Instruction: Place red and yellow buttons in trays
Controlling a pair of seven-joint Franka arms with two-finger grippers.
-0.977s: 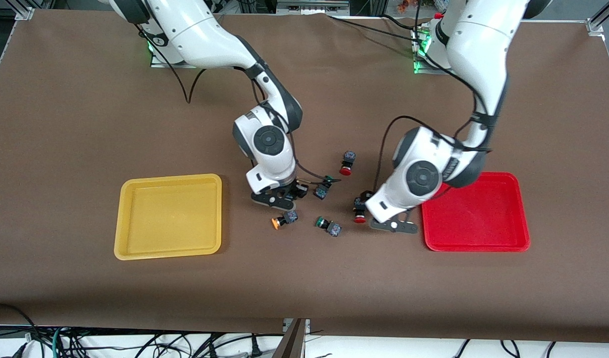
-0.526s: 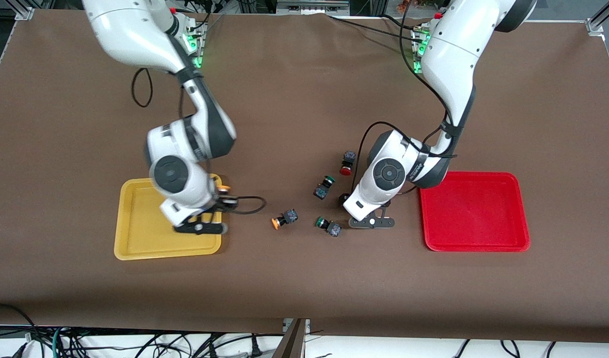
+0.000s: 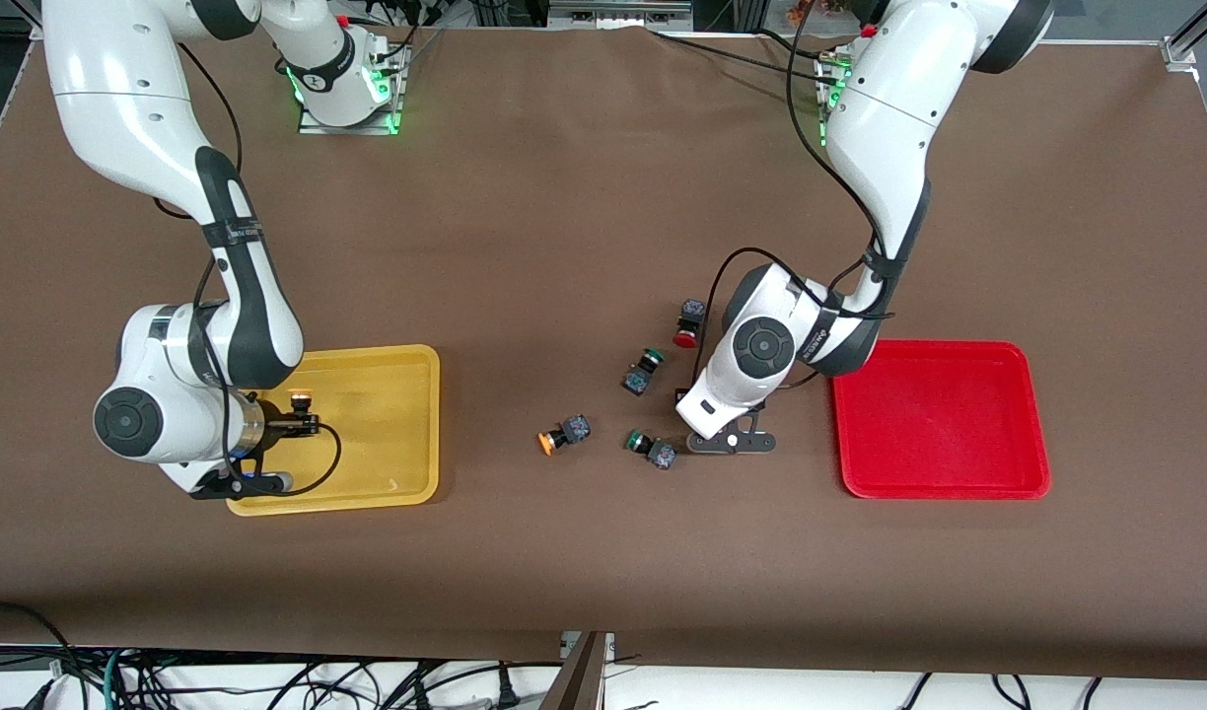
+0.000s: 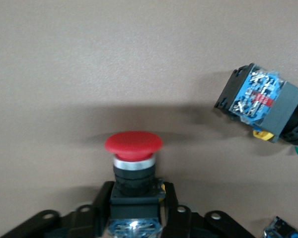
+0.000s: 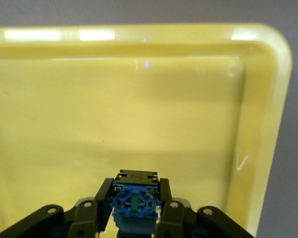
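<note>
My right gripper [image 5: 134, 210] clenches a yellow button [image 3: 299, 399] over the yellow tray [image 3: 406, 473]; my left gripper [image 4: 136, 218] closes on a red button [image 4: 133, 145] on the table near the red tray [image 3: 1032, 434].

Left claw [image 4: 135, 218] closes on red button [image 4: 133, 145]; green-capped switch [image 4: 262, 105] nearby.

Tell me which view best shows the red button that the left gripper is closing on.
The left wrist view: the red button fills the foreground, its red cap and dark body clear, with the left gripper closing on its body. In the front view the arm's wrist covers that button entirely. The right wrist view shows the yellow tray and the switch in the right gripper, not this button.
</note>
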